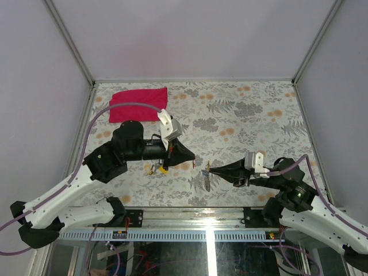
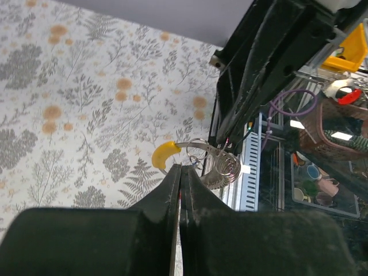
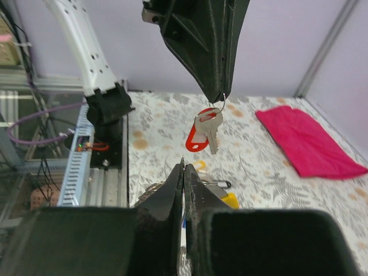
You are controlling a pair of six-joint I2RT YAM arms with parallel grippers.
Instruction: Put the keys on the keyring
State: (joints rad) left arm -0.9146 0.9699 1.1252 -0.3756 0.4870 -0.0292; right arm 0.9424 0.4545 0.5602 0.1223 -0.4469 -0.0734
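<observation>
a: so, what am i looking at, biggest thing first?

b: the table (image 1: 247,115) under its flowered cover. the red cloth (image 1: 138,104) lies at the far left, well apart from the work. the two grippers meet tip to tip over the near middle, so each wrist camera looks at the other's load.

a: and the hands?

b: the left gripper (image 3: 221,95) is pinched tight on the small wire loop of the red key (image 3: 208,127). key and tag hang free below the tip, above the table, where the loop is open to reach. the right gripper (image 1: 209,168) has its fingers pressed together too. from above, the keyring (image 1: 207,179) dangles from its tip, chain down. its own camera hides the pinch, so that hold is my reading, not a certainty.

a: the other keys?

b: the spare keys (image 1: 156,168) lie on the table under the left arm (image 1: 115,155), a yellow head among them, out of the way of the work.

a: what's the step?

b: i judge it's the threading: the red key's loop has to meet the split in the ring. the two are near but apart. both pieces hang loose, so a small misalignment could miss the ring or twist the thin wire.
</observation>
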